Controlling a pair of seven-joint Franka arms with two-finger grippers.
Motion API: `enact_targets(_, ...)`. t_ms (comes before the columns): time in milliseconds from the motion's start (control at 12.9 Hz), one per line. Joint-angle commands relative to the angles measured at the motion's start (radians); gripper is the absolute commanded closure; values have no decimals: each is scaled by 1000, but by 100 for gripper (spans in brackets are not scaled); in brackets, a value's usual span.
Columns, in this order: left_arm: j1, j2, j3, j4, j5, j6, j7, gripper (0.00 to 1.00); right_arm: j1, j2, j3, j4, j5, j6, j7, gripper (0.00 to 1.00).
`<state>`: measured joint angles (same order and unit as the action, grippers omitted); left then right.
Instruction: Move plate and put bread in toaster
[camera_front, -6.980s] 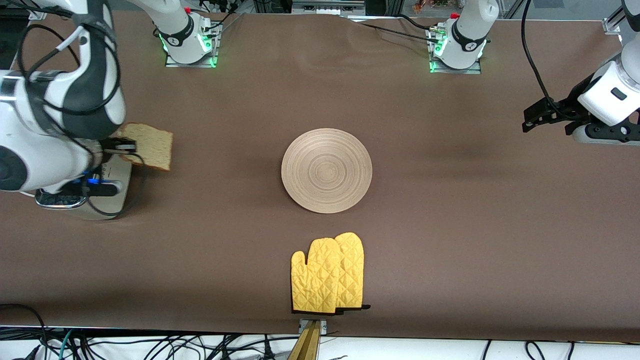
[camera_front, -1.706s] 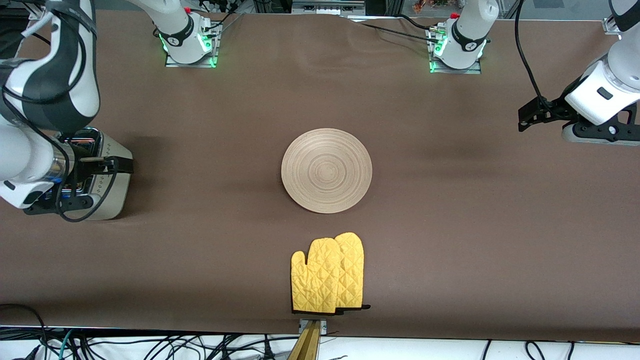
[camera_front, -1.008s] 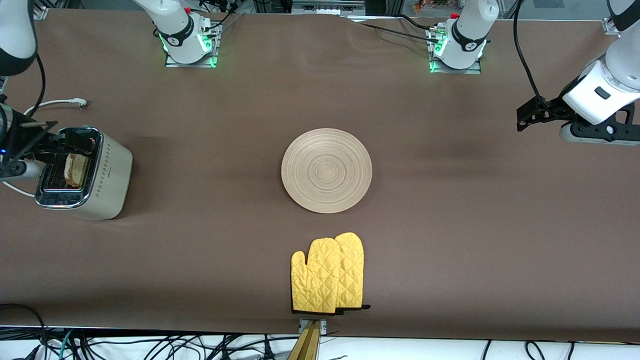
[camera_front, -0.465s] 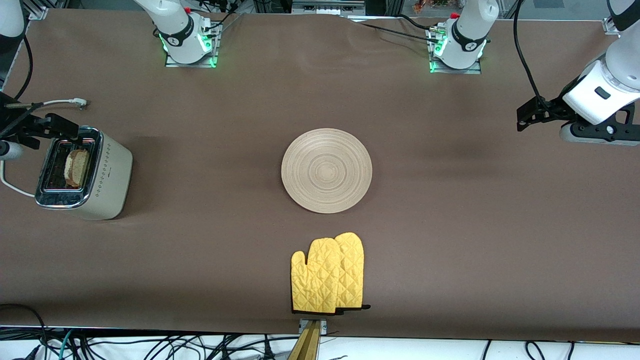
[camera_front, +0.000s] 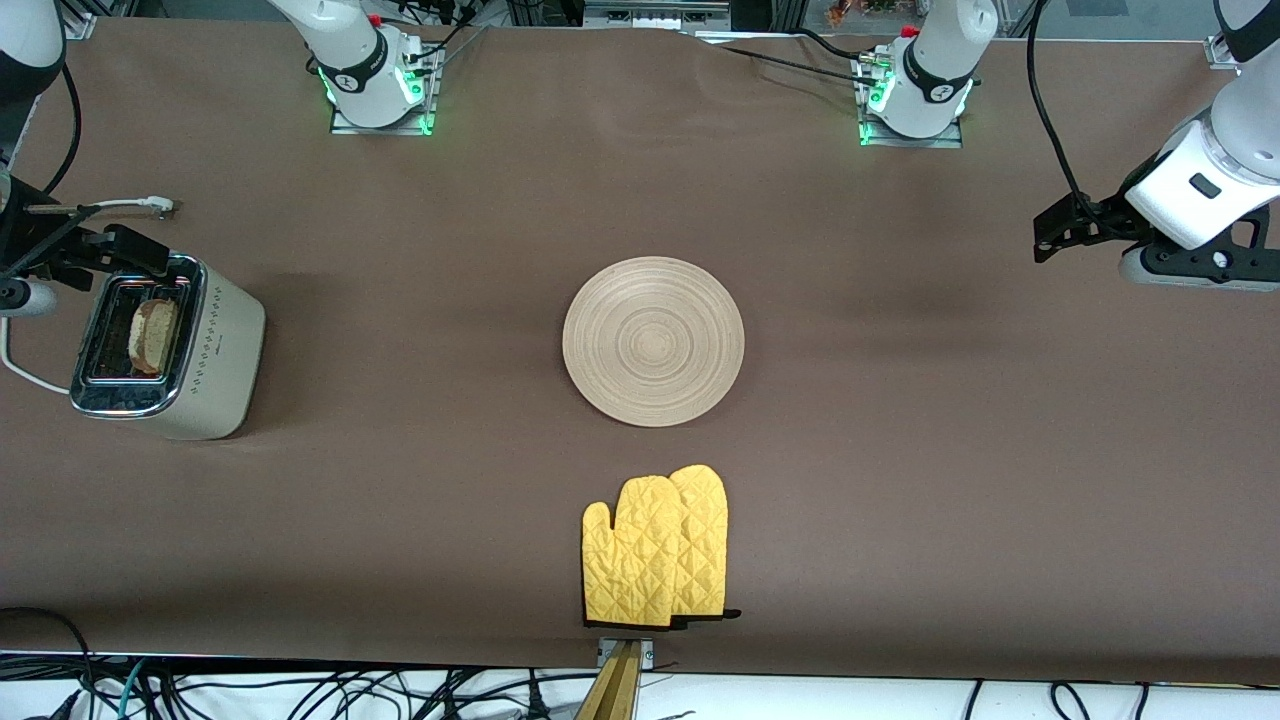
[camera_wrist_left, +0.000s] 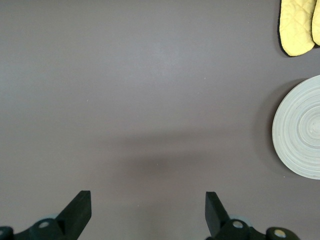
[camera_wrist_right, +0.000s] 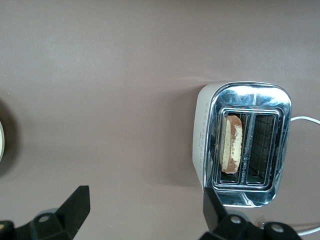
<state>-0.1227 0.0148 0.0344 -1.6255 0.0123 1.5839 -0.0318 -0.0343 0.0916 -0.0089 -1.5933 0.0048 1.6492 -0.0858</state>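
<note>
A pair of yellow mitts (camera_front: 658, 547) is lying nearest the front camera, close to the table (camera_front: 950, 480) edge, with the cuffs toward that edge. Just farther from the camera, the plate (camera_front: 653, 341) is sitting flat at the middle of the table, holding nothing, with bare brown surface open all around it. At the right arm's end of the table, the toaster (camera_front: 165, 348) is standing upright close to the table's end, and the bread (camera_front: 153, 334) is sitting on edge in the slot nearer the plate, its top showing above the chrome; the other slot is holding nothing. A white cord (camera_front: 110, 206) is trailing from the toaster farther from the camera. The right gripper (camera_front: 95, 255) is hanging over the toaster's farther end, fingers spread wide and holding nothing. The left gripper (camera_front: 1060, 232) is waiting over bare table at the left arm's end, well apart from the plate, fingers spread wide, gripping nothing.
</note>
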Motion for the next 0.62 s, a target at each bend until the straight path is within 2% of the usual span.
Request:
enact_targets(0, 0, 4, -5, 23, 14, -22, -3, 0, -15, -4, 17, -11, -9, 14, 9, 0)
enact_targets(543, -2, 2, -7, 23, 14, -22, -3, 0, -6, 17, 18, 10, -17, 1, 11, 0)
